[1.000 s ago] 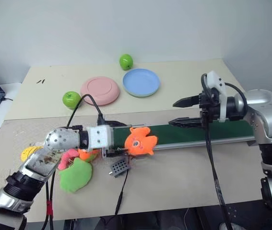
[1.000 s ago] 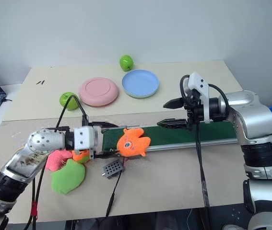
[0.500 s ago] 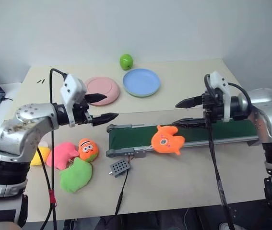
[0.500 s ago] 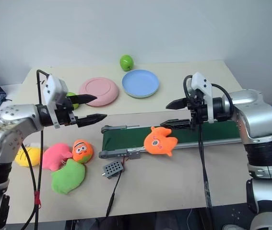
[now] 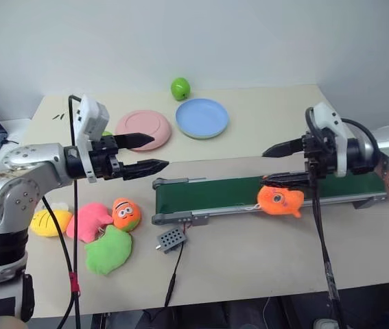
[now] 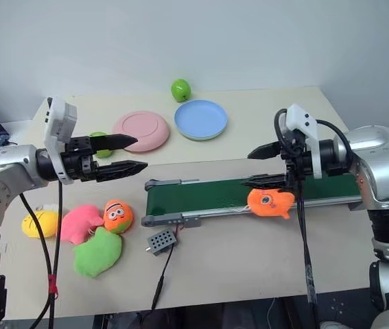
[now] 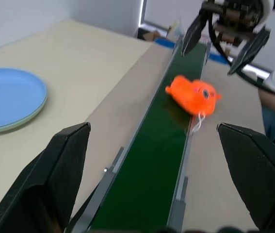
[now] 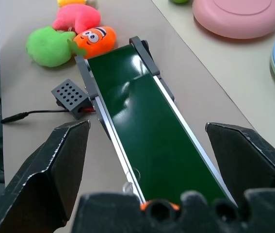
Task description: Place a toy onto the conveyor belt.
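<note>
While toy (image 5: pixel 280 201) is lying on belt (image 5: pixel 211 195), overhanging near edge, right gripper (image 5: pixel 287 163) is hovering just above, fingers apart, empty; left gripper (image 5: pixel 149 152) is hanging wide, empty, beyond belt's left end.

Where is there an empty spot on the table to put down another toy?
There is bare table in front of the conveyor belt, to the right of the small grey box. More lies right of the blue plate. It's crowded by the green plush and pink plush.
</note>
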Motion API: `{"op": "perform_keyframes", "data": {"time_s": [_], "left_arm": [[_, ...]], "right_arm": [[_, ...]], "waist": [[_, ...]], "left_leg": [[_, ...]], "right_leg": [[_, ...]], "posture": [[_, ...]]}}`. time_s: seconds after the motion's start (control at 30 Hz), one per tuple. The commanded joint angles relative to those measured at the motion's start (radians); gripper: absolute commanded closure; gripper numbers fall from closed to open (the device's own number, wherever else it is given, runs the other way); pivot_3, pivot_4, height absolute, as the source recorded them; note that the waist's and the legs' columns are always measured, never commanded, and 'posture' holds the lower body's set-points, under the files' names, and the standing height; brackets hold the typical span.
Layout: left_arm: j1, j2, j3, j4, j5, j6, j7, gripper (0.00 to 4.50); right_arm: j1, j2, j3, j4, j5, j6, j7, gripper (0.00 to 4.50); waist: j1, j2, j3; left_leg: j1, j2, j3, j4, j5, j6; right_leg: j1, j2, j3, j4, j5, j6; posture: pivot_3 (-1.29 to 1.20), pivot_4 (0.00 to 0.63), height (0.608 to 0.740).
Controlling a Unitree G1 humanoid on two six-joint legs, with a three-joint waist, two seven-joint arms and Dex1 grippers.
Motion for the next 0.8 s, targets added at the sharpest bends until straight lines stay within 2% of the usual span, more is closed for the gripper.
{"op": "perform_keyframes", "data": {"time_s": [0.03,0.37,0.8], "left_arm": [[-0.065,-0.008,-0.031,-0.018,0.04,-0.046,-0.021,0.03],[-0.17,-0.1,-0.005,0.029,-0.007,0.01,0.018,0.03],[-0.213,-0.13,0.022,0.041,-0.039,0.038,0.067,0.03]], "right_arm": [[-0.024,-0.019,-0.051,-0.028,0.029,0.004,-0.004,0.0],[-0.049,0.016,-0.114,-0.01,0.104,0.038,-0.05,0.0],[-0.065,0.03,-0.11,0.006,0.127,0.035,-0.073,0.0]], "waist": [[0.001,0.0,0.0],[-0.002,0.0,0.0],[0.0,0.0,0.0]], "left_leg": [[0.0,0.0,0.0,0.0,0.0,0.0],[0.0,0.0,0.0,0.0,0.0,0.0],[0.0,0.0,0.0,0.001,0.0,0.0]], "right_leg": [[0.0,0.0,0.0,0.0,0.0,0.0],[0.0,0.0,0.0,0.0,0.0,0.0],[0.0,0.0,0.0,0.0,0.0,0.0]], "posture": [[0.0,0.15,0.74],[0.0,0.15,0.74],[0.0,0.15,0.74]]}}
